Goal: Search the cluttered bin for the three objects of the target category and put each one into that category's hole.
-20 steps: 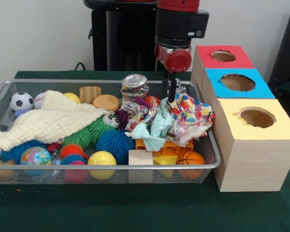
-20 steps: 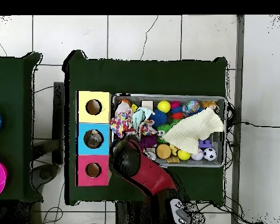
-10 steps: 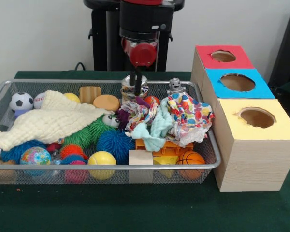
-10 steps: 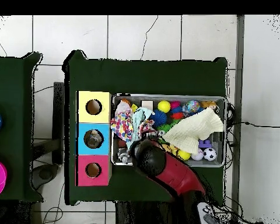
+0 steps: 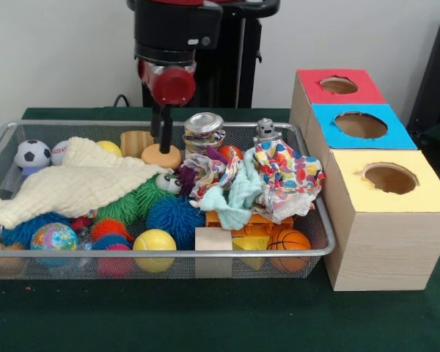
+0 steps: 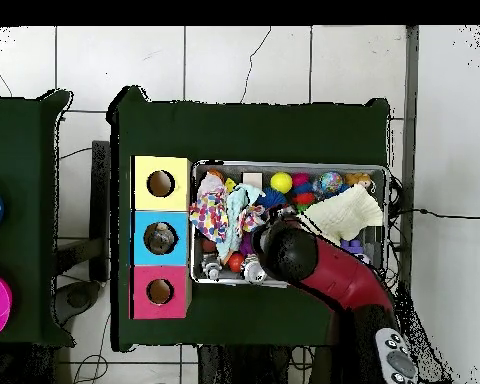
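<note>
Sliding along the back of the basket (image 5: 154, 254), the arm is leaving the colorful cloth (image 5: 286, 176) and is now hanging over the tan round block (image 5: 161, 155). Its fingers (image 5: 161, 130) are pointing down just above that block, but I cannot tell if they are spread or pressed together. Nothing is going into the boxes (image 5: 381, 213) yet, so the search is still going on.

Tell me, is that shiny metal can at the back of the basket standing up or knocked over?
Standing up. The can stands among the clutter, its round lid facing up.
</note>
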You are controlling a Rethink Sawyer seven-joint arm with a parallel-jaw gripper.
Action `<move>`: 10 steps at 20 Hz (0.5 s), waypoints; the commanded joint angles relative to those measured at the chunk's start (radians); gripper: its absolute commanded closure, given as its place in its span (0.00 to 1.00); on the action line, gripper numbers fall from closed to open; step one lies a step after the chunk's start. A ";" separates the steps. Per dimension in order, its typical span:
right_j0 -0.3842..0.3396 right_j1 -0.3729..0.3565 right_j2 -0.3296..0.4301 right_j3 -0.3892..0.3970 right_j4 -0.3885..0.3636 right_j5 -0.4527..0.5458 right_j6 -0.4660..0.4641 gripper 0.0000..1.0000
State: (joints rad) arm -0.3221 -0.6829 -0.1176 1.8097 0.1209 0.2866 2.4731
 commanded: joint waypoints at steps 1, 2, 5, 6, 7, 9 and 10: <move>-0.099 0.006 0.110 -0.201 -0.163 0.219 -0.310 0.00; -0.117 0.005 0.124 -0.213 -0.181 0.228 -0.319 0.00; -0.167 0.005 0.157 -0.260 -0.231 0.266 -0.341 0.00; -0.179 0.010 0.163 -0.273 -0.245 0.278 -0.337 0.00; -0.192 0.016 0.168 -0.286 -0.259 0.290 -0.334 0.00; -0.230 0.037 0.203 -0.298 -0.285 0.283 -0.335 0.00; -0.250 0.052 0.221 -0.304 -0.300 0.275 -0.337 0.00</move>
State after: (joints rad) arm -0.4982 -0.6791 -0.0418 1.6280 -0.0842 0.4577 2.4574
